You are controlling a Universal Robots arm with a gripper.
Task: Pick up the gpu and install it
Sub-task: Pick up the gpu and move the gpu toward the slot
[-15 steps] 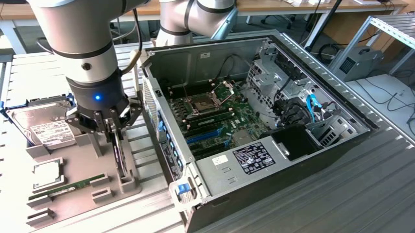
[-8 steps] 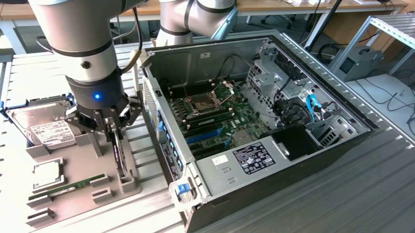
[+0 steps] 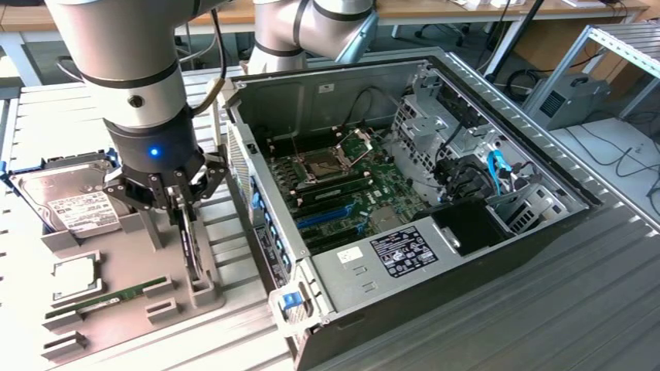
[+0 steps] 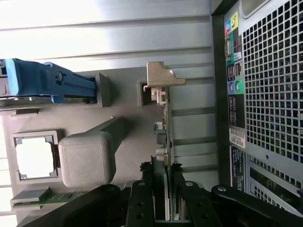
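The gpu [image 3: 188,246] is a thin dark card standing on edge in a slot of the grey holder tray [image 3: 124,255], at the exterior view's left of the open computer case [image 3: 309,267]. My gripper [image 3: 182,210] comes down on the card's upper edge, one finger on each face, shut on it. In the wrist view the gpu [image 4: 163,137] runs edge-on away from my gripper [image 4: 164,184], and its silver bracket [image 4: 162,75] ends at a tray slot. The fingers [image 4: 142,189] press against both sides of the card.
The motherboard with its blue slots [image 3: 328,215] lies open inside the case. On the tray sit a hard drive [image 3: 70,202], a CPU [image 3: 74,277] and a green RAM stick [image 3: 108,297]. The case's rear panel [image 4: 270,94] stands close beside the card. A grey post [image 4: 87,158] rises from the tray.
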